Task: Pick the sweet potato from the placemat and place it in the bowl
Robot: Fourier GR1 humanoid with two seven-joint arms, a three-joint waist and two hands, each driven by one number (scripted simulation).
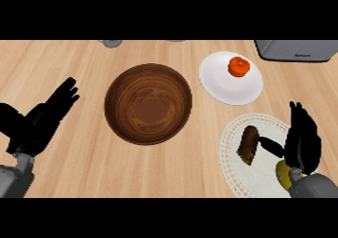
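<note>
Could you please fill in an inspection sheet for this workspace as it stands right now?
Surface: light wooden counter, no spills seen.
Job's things: sweet potato lying on the white round placemat; brown wooden bowl to its left, nothing in it.
Clutter: white plate carrying an orange fruit or vegetable; a yellow item on the placemat, partly hidden by the right forearm.
Hands: right hand open beside the sweet potato, thumb toward it; left hand open at the left edge, resting.
Cables: nothing seen.
Surroundings: grey appliance at the top right; grey objects at the top edge, cut off.
</note>
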